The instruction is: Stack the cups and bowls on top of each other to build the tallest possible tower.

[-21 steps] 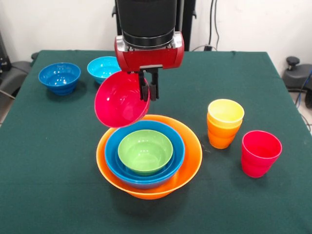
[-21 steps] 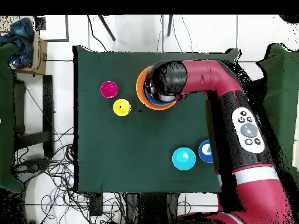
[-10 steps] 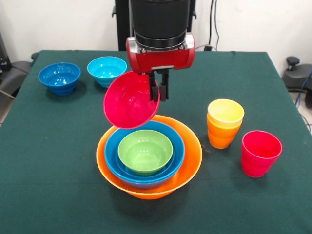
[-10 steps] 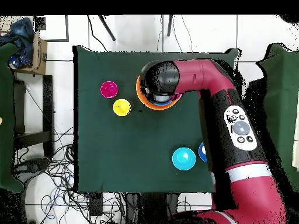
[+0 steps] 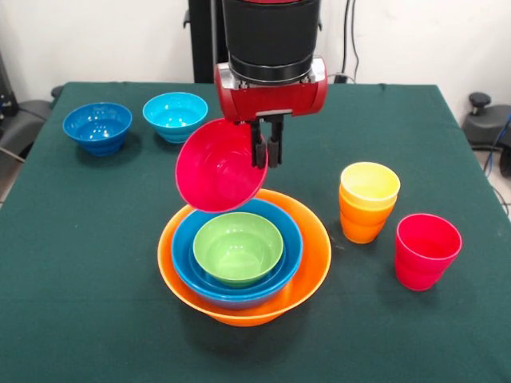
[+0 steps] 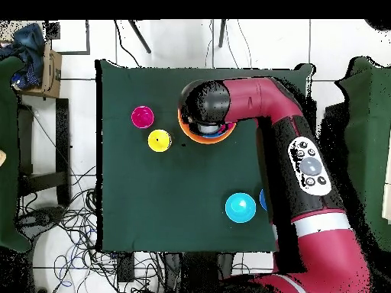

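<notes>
Gripper: the black two-fingered gripper [image 5: 267,148] under the red wrist is clamped on the rim of the glossy red plastic bowl [image 5: 217,167], which hangs tilted with its opening facing the camera and upward.

Change: over the last second the arm has carried the red bowl from the pile's left-rear side rightward, so it now hangs over the rear half of the pile, with its lower edge low over the blue bowl's back rim.

Tower: the very large orange plastic bowl [image 5: 311,263] is the base; a large blue plastic bowl [image 5: 289,236] sits nested in it, and a small green plastic bowl [image 5: 238,247] sits nested in that. A second blue rim seems to show under the green bowl, but this is hard to confirm.

Meaning for the task: the carry looks almost finished; the bowl probably needs levelling and centring over the green one before release, or it could land crooked.

Still loose: a dark-blue bowl [image 5: 97,126] and a light-blue bowl [image 5: 175,113] near the far left corner; a yellow cup [image 5: 370,184] nested in an orange cup [image 5: 361,224], and a red cup [image 5: 427,249] just beside them.

Overhead view: the arm [image 6: 260,103] hides the pile except for part of the orange rim and a sliver of blue.
</notes>
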